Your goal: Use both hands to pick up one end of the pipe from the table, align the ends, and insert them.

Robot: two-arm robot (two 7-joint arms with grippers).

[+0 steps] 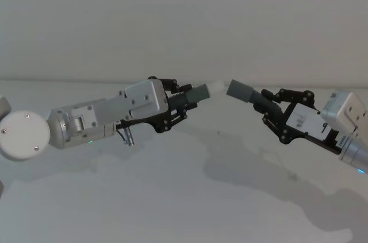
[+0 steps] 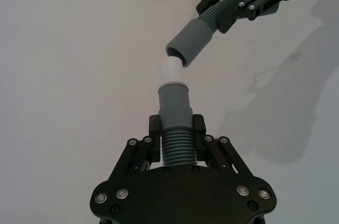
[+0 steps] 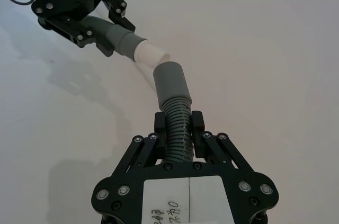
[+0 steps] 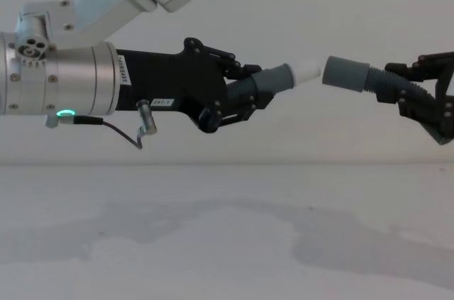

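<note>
In each closed tool (image 1: pixel 181 104) (image 1: pixel 271 107), pipe piece (image 1: pixel 198 93) (image 1: pixel 241 91)

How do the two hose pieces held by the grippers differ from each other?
The left piece, clamped in the left gripper, ends in a narrower white tip; the right piece, clamped in the right gripper, ends in a wide, open grey cuff. The left piece runs straight out of its gripper; the right piece bends behind its cuff. Both are ribbed, dark grey and held above the table.

Plain pale grey matte wall (image 1: pixel 184 13) across the whole background.
</note>
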